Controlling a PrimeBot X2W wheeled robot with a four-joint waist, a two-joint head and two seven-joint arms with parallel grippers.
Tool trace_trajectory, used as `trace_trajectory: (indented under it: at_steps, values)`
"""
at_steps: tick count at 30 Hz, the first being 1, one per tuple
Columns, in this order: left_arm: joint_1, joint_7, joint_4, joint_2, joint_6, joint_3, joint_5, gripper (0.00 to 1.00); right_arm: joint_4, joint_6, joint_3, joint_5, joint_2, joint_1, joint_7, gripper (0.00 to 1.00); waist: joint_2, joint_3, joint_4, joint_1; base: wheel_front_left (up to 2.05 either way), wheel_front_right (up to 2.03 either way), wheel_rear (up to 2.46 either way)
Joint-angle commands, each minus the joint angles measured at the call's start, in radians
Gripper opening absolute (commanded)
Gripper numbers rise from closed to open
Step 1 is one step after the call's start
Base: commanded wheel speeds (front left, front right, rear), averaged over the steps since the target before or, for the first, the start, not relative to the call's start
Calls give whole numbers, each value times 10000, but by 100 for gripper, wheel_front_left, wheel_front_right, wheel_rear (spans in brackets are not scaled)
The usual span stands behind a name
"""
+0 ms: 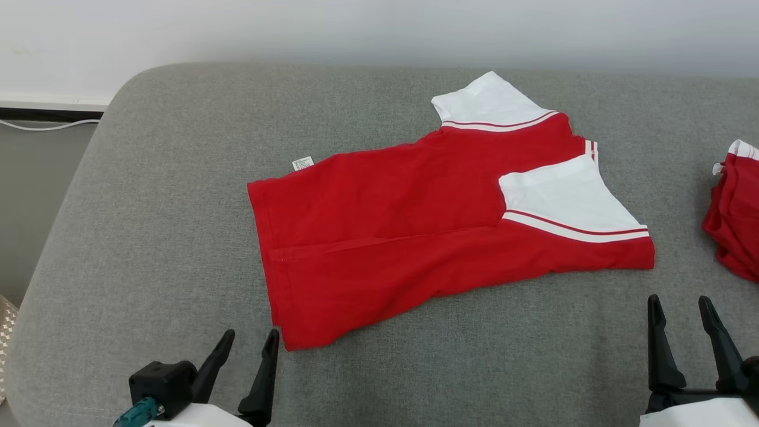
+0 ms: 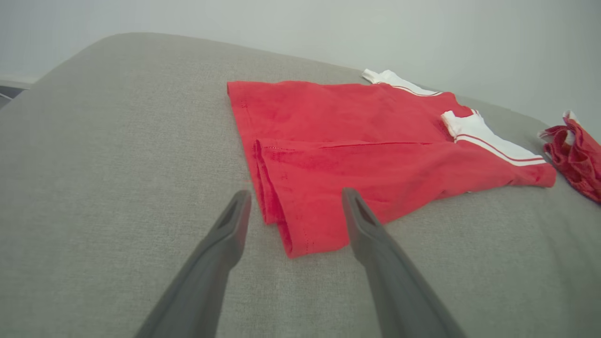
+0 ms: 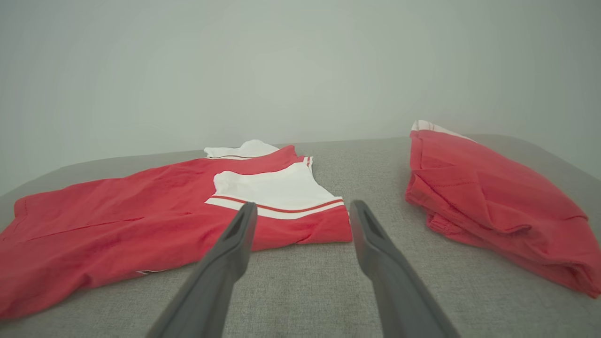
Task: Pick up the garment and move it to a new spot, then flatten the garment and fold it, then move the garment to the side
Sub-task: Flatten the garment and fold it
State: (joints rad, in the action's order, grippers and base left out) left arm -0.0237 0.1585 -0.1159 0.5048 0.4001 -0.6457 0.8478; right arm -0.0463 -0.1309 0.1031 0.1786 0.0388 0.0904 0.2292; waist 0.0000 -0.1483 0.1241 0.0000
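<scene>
With the red T-shirt (image 1: 415, 237) lying partly folded lengthwise on the grey cushion (image 1: 148, 207), and the left gripper (image 1: 251, 335) and right gripper (image 1: 679, 299) both empty, fingers apart, near its front edge, each should probably pinch every layer and lift evenly.

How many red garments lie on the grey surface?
2. One red shirt lies partly folded in the middle; a second red garment lies bunched to its right, cut off in the head view.
</scene>
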Motion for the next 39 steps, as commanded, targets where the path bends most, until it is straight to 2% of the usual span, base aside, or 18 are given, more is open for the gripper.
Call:
trace_trajectory:
  at_steps: [1, 8, 17, 27, 31, 39]
  values:
    - [-212, 32, -155, 143, -121, 313, 59, 100, 190, 2, -215, 30, 116, -298, 4, 100, 0, -51, -13, 0, 0, 0, 0]
    - [-498, -101, 597, -355, -774, 213, 643, 100, -469, 2, -207, 299, 115, -878, -93, 100, 0, -541, -101, 0, 0, 0, 0]
    - [-1539, 19, 2592, -920, -1905, 361, 1179, 100, -1409, 2, -176, 316, 115, -1930, -56, 100, 0, -1429, -254, 0, 0, 0, 0]
    - [-2346, 202, 3899, -1102, -2506, 515, 1293, 100, -2399, 2, -34, 273, 244, -2900, 26, 100, 0, -1912, -352, 0, 0, 0, 0]
    - [-2501, 110, 4137, -1225, -2928, 511, 1550, 100, -2974, 2, -46, 353, 373, -3450, 43, 100, 0, -2130, -327, 0, 0, 0, 0]
    - [-2617, -2, 4161, -1372, -3238, 344, 1635, 100, -3837, 2, 2, 477, 493, -4087, 79, 100, 0, -2259, -190, 0, 0, 0, 0]
